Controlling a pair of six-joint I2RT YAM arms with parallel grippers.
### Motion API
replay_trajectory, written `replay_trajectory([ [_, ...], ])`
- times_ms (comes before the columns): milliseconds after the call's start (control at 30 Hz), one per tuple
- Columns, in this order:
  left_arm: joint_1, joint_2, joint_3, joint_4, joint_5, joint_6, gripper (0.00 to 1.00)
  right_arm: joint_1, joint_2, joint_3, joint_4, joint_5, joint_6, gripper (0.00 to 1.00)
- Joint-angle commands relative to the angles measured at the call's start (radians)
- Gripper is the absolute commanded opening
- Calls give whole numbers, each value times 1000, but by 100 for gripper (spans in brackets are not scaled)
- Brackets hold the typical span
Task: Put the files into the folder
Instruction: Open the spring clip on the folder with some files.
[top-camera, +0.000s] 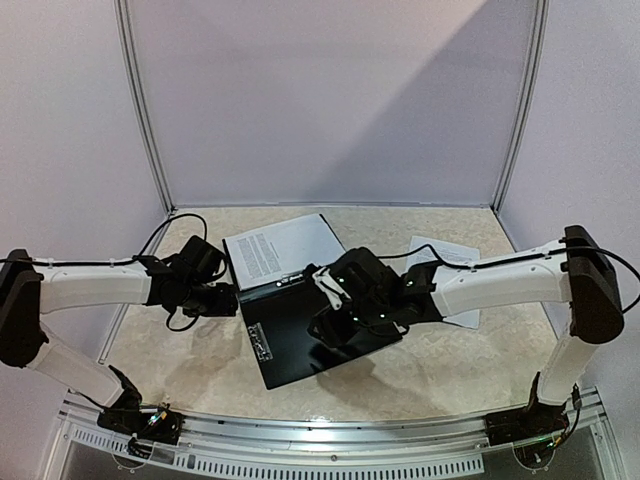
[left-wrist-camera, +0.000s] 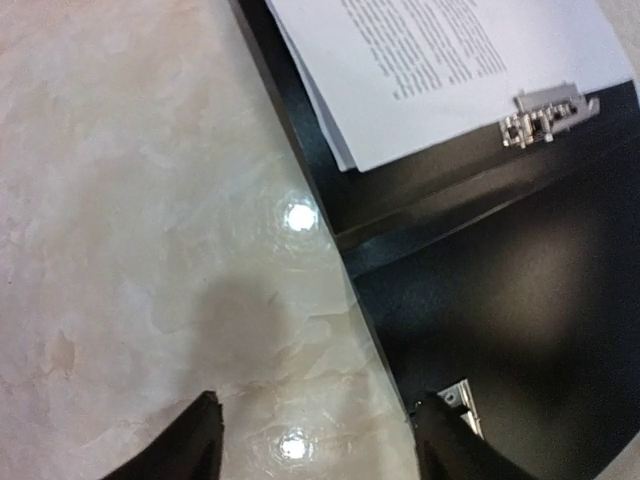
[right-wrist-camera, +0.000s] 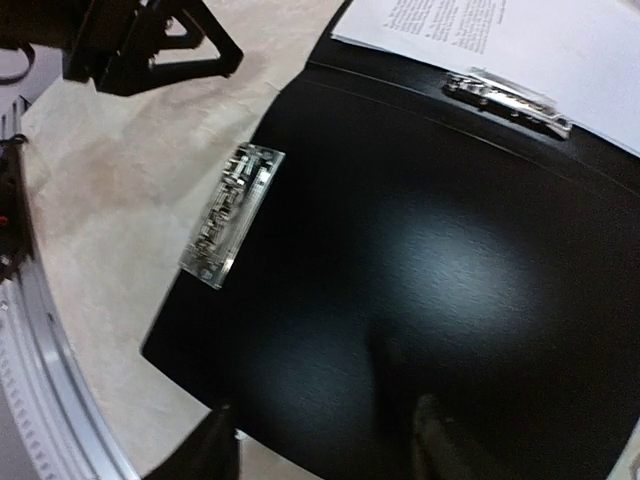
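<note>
One sheet (top-camera: 443, 250) is lying outside the folder (top-camera: 300, 345); with left gripper (left-wrist-camera: 318, 425) and right gripper (right-wrist-camera: 322, 420) both hanging open, closing now would be leaving it behind.

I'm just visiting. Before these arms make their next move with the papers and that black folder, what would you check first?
1. Folder lying open: ok.
2. Printed sheets on its far half: ok. Whether the metal clip grips them: cannot tell.
3. All paper inside: not ok, a loose sheet lies on the table to the right, outside the folder.
4. Left gripper open and empty, at the folder's left edge: ok.
5. Right gripper open and empty, above the bare near half: ok.
</note>
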Motion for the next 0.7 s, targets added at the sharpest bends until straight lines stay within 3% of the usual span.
replay_trajectory([
  [0, 8, -25, -47, 95, 67, -27, 57, 10, 133, 200, -18, -207, 74, 45],
  [100, 6, -33, -56, 112, 85, -32, 47, 25, 247, 292, -40, -296, 130, 34],
  [233, 6, -11, -64, 147, 131, -39, 40, 28, 329, 338, 28, -392, 250, 33],
  [667, -9, 107, -58, 224, 242, -53, 26, 28, 478, 424, 80, -507, 416, 16],
])
